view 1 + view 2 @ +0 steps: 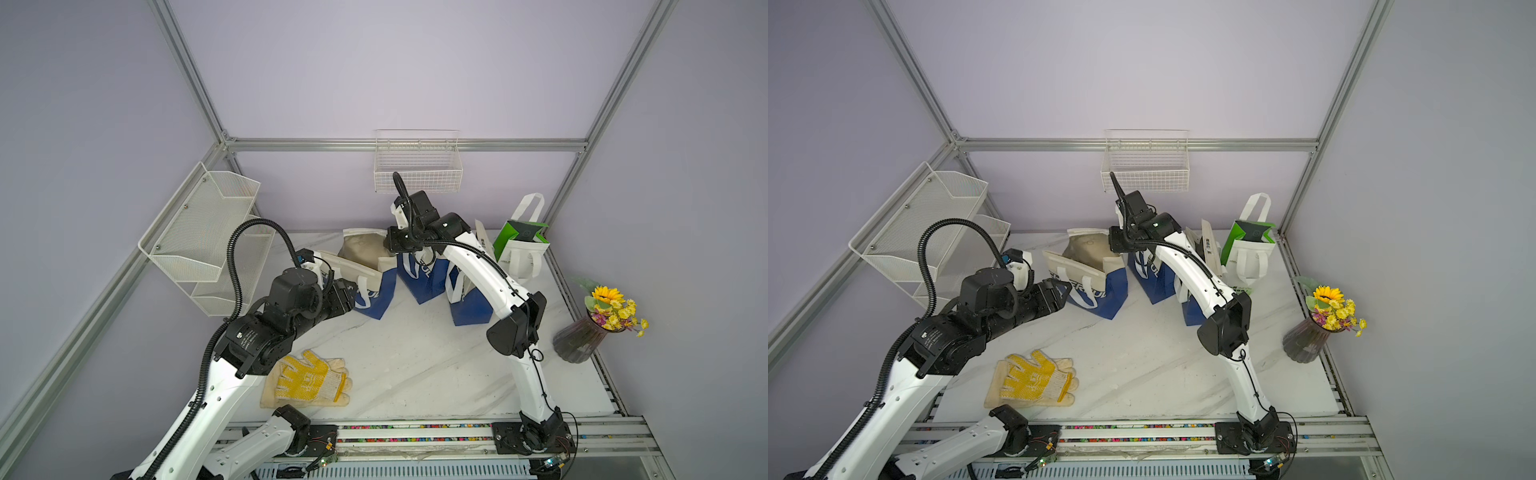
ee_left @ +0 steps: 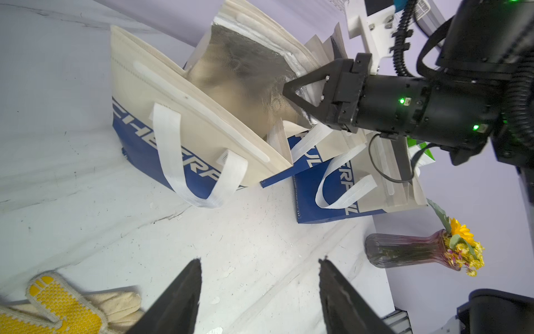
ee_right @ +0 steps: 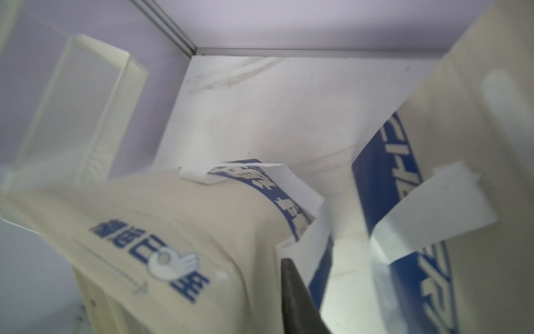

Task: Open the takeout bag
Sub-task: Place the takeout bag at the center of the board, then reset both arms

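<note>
The takeout bag point(image 1: 370, 270) is cream above and blue below and stands at the back of the table. Its mouth gapes, and silver lining point(image 2: 237, 84) shows inside. My left gripper point(image 2: 260, 266) is open with only bare table between its fingers, a little in front of the bag's handle side point(image 1: 1065, 286). My right gripper point(image 2: 289, 90) reaches to the bag's far rim from the right. In the right wrist view one dark finger point(image 3: 291, 283) lies against the cream wall point(image 3: 179, 231); the wall hides the other finger.
Two more cream-and-blue bags point(image 1: 424, 278) point(image 1: 471, 305) stand right of the takeout bag, and a green-and-white bag point(image 1: 521, 245) stands behind them. A vase of yellow flowers point(image 1: 582, 336) is at the right edge. Gloves point(image 1: 307, 378) lie front left. A mesh rack point(image 1: 199, 241) and a wire basket point(image 1: 417, 166) hang on the walls.
</note>
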You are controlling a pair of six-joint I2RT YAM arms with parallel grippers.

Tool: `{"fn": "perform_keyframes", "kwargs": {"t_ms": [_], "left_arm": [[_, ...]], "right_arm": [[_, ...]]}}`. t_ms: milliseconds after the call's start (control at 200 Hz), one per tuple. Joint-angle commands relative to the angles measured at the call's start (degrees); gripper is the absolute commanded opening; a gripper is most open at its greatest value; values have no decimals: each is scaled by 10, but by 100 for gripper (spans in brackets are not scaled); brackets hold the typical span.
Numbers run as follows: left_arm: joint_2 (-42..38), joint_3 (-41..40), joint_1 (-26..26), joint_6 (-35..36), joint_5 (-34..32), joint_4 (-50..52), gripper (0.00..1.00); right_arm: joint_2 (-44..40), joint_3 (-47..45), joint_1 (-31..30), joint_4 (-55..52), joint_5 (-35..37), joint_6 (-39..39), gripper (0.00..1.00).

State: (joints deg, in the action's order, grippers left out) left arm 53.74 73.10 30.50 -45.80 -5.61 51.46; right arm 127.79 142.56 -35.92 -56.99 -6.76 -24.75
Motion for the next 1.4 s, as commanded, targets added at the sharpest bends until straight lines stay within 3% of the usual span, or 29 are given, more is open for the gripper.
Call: {"fn": "perform_keyframes", "kwargs": {"t_ms": [0, 110, 295, 355, 515, 680, 810, 960, 1160, 1220, 1270, 1395], "left_arm": [[1, -16, 0, -27, -34, -10, 65], [0, -21, 0, -26, -43, -13, 67], [6, -30, -2, -26, -38, -14, 68], [6, -34, -4, -25, -40, -14, 70], [2, -40, -16, -22, -45, -14, 74], [-10, -44, -27, -18, -47, -18, 79], [-10, -45, -32, -12, -48, -20, 83], [-16, -44, -34, 6, -68, -19, 91], [-39, -39, -37, 29, -158, -19, 96], [-48, -37, -37, 41, -196, -21, 97], [-52, -36, -37, 56, -226, -26, 97], [-69, -75, -37, 84, -327, -54, 100]], "right_arm": [[9, 20, 4, 0, 23, -3, 37], [9, 23, 10, 1, 26, 7, 44], [13, 30, 12, 3, 32, 24, 46], [7, 28, 11, 10, 19, 40, 54], [-42, -16, 9, 50, 34, 48, 61], [-54, -6, 8, 36, 51, 67, 62], [-99, -53, -1, 62, 69, 88, 62], [-221, -198, -36, 142, 123, 129, 64], [-460, -495, -94, 286, 236, 145, 70], [-540, -589, -95, 332, 274, 123, 79], [-601, -664, -95, 363, 307, 110, 96], [-739, -853, -95, 425, 409, 98, 97]]}}
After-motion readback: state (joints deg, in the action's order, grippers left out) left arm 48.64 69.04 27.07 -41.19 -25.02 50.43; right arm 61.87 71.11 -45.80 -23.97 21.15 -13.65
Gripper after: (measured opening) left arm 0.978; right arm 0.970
